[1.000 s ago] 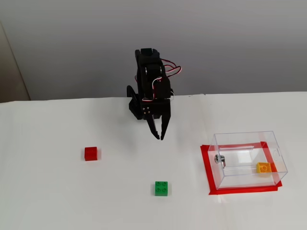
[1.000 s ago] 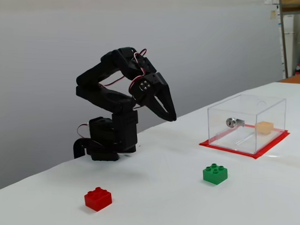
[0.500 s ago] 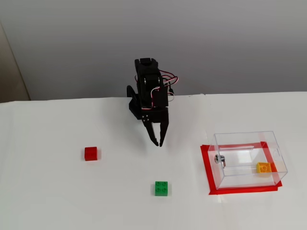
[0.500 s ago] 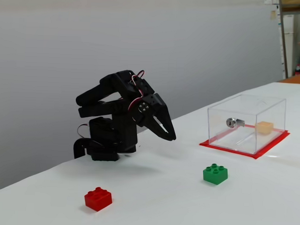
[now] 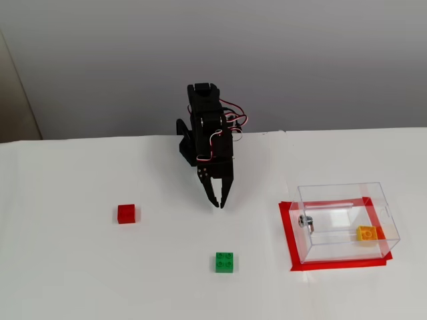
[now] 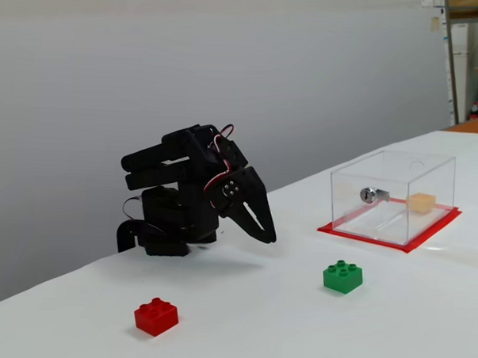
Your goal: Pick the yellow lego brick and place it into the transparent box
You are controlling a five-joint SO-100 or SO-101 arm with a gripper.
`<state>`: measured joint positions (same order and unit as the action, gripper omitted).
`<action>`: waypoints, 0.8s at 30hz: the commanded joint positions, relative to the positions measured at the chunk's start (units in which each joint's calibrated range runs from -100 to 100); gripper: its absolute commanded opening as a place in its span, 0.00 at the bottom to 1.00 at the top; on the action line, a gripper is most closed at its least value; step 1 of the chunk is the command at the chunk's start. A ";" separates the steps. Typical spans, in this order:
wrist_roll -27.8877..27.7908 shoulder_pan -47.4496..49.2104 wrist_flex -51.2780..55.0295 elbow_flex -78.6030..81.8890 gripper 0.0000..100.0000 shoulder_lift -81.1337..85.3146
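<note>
Fixed views both show your black two-finger gripper (image 5: 218, 202) (image 6: 268, 236) with jaws pressed together, holding nothing, tips pointing down over bare table. Green studded brick (image 5: 225, 262) sits near, beyond the tips. Small yellow lego brick (image 5: 366, 233) lies well apart, inside the clear plastic box (image 5: 373, 195) (image 6: 432, 161) on its red-taped patch.

Workroom: white table (image 6: 423, 314), storage shelves (image 6: 470, 58)
</note>
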<state>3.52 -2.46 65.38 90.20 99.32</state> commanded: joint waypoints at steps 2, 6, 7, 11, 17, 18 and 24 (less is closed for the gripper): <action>-3.62 1.53 0.15 -0.24 0.01 0.42; -4.09 3.38 0.15 -0.06 0.01 0.42; -4.51 3.68 0.15 0.21 0.01 0.42; -4.87 3.83 -0.28 1.57 0.01 0.42; -4.46 3.60 0.07 3.11 0.01 0.42; -4.46 3.53 0.07 3.74 0.01 0.42; -4.46 3.75 -0.02 4.37 0.01 0.42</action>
<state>-1.12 0.85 65.47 94.35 99.32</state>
